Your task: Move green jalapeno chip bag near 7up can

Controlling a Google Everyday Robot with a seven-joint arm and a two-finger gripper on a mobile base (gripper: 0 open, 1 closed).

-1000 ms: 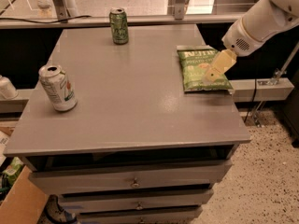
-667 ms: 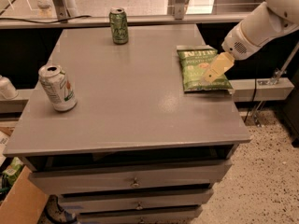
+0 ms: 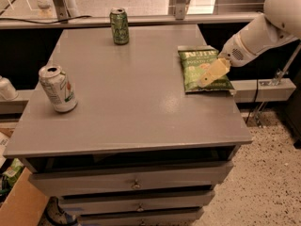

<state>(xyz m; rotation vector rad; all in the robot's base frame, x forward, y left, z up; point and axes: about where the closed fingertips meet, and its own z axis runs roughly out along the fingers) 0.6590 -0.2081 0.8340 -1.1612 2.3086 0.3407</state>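
Observation:
The green jalapeno chip bag (image 3: 200,68) lies flat at the right edge of the grey table (image 3: 136,102). The 7up can (image 3: 57,88), silver-white with green lettering, stands upright near the table's left edge. My gripper (image 3: 210,76), with pale yellow fingers, reaches in from the right on a white arm and is down at the bag's right half, closing on it, tips pointing down-left.
An all-green can (image 3: 119,26) stands at the back of the table. Drawers sit below the table front. A cardboard box (image 3: 19,206) is on the floor at lower left. A rail and dark gap run behind the table.
The gripper has moved down to the bag, staying at its right half. The bag and both cans have not moved.

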